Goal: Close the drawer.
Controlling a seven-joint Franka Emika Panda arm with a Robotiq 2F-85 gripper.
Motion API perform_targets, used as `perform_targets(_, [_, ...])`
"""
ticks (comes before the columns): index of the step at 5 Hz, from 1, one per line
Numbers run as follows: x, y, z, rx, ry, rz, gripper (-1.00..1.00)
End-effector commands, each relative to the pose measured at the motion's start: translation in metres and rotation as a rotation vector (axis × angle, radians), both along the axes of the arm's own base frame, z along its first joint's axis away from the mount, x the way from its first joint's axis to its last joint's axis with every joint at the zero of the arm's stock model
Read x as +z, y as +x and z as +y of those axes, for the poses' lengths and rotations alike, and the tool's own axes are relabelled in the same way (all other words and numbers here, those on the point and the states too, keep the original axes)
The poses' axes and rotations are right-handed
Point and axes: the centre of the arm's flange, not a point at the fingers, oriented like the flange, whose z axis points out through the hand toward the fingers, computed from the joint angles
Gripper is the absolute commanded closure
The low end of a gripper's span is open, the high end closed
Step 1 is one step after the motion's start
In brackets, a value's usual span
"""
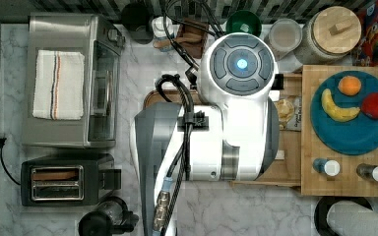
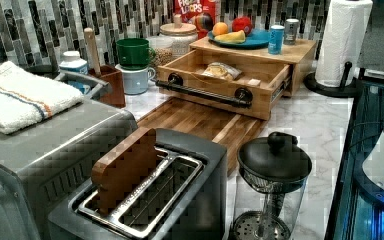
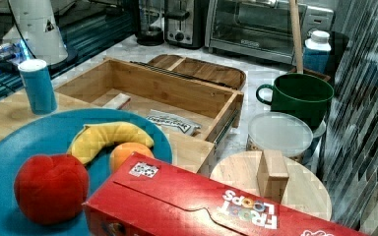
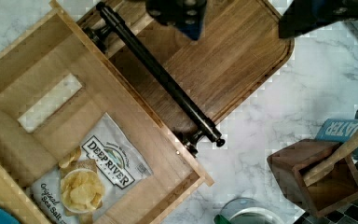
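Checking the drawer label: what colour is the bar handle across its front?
Black, clearest in the left view: the handle on the light wood drawer.

A shallow light bamboo-wood drawer [image 2: 240, 75] with a matt black metal bar handle [image 2: 203, 93] sits above a darker, smooth-grained brown wooden cutting board [image 2: 200, 122] on a glossy white marble counter [image 2: 310, 130].
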Motion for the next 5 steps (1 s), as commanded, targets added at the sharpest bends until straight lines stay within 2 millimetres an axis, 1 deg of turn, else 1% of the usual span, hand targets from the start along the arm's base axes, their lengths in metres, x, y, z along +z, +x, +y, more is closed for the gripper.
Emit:
perform_targets(1, [0.000, 0.000, 0.000, 0.000, 0.000, 0.001, 0.99])
perform_targets(2, [-0.013, -0.009, 0.015, 0.068, 0.011, -0.041, -1.00])
perform_targets(3, [-0.022, -0.012, 0.056, 0.128, -0.039, -0.041, -1.00])
perform_targets(4, [-0.026, -0.015, 0.092, 0.233, -0.086, -0.016, -1.00])
perform_targets(5, [-0.030, -0.021, 0.121, 0.325, -0.117, -0.009, -1.00])
